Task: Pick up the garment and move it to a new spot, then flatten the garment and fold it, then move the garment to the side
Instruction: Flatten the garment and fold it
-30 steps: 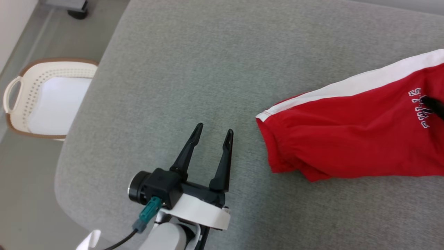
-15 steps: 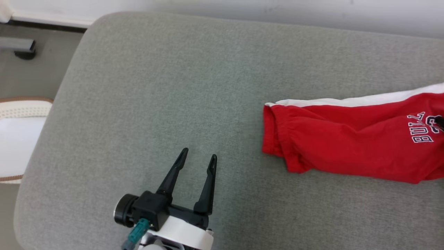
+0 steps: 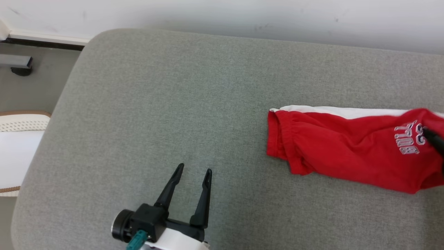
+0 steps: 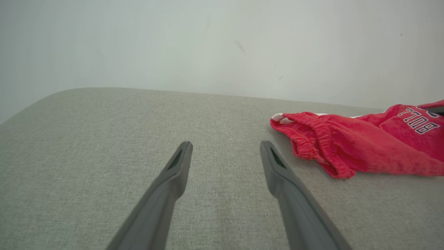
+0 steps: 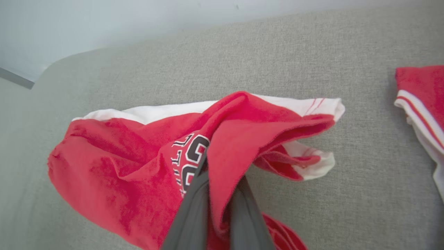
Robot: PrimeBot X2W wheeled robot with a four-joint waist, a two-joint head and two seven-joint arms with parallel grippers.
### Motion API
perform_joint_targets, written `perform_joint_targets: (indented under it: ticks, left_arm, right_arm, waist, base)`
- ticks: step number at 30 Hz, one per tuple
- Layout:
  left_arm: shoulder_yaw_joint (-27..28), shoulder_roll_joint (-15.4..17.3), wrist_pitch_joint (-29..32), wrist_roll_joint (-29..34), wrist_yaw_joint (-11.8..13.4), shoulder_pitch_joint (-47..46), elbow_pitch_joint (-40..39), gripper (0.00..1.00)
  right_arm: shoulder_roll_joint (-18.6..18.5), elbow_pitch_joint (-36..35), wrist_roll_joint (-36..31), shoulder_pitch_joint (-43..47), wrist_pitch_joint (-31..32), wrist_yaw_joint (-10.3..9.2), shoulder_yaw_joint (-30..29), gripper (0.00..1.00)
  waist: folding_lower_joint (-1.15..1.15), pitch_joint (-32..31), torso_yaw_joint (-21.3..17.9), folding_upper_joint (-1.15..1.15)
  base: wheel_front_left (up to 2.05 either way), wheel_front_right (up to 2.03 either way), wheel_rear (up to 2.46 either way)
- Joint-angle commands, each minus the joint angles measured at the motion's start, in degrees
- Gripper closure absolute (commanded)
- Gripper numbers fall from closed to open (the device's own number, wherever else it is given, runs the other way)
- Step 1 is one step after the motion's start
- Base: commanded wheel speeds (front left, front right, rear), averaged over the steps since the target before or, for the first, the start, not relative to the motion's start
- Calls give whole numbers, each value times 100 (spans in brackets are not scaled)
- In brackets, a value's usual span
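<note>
Garment (image 3: 340, 152) lies bunched at the right of the grey cushion (image 3: 156, 104), with the right gripper (image 5: 222, 180) clamped on a red fold by the lettering. Left gripper (image 3: 193, 171) hovers, fingers spread, well apart from it. Soft, light, droopy cloth by the look, probably best taken at the hem corners.

Head camera mounted high, looking steeply down on the bench (image 3: 173, 104), far-left corner and wall (image 3: 242, 14) in frame; left wrist camera low over the bench, facing the wall along the left gripper (image 4: 225, 145); right wrist camera close above the garment (image 5: 114, 156) nipped in the right gripper (image 5: 222, 177); all three share the garment's lettered end.
</note>
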Motion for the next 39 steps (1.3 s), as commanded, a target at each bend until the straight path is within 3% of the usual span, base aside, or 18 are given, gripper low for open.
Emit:
perform_joint_targets:
  ticks: [1, 10, 23, 38, 39]
  left_arm:
    - [-5, -20, 0, 10, -43, 44, 24, 0]
    - [-50, -59, 0, -109, -108, 41, 100, 0]
    - [-326, -62, 0, -536, 110, 119, 106, 0]
    - [-293, -63, 0, -542, 107, 220, 233, 0]
    - [-297, -63, 0, -525, 101, 224, 246, 0]
  right_arm:
    - [62, 4, -238, 133, 102, 2, 67, 100]
    - [397, -90, -763, -69, 193, 2, 252, 100]
    - [732, -34, -1026, -383, 555, 2, 1315, 100]
    - [1400, 399, -1538, -333, 38, 2, 1240, 100]
    - [1459, 428, -1568, -341, -25, 2, 1229, 93]
  waist:
    - [1, -9, 18, 0]
    - [1, -51, 294, 0]
    - [1, -207, 772, 0]
    - [1, -372, 823, 0]
    - [1, -387, 809, 0]
  base:
    - [0, 0, 0]
    - [0, 0, 0]
    - [0, 0, 0]
    - [0, 0, 0]
    - [0, 0, 0]
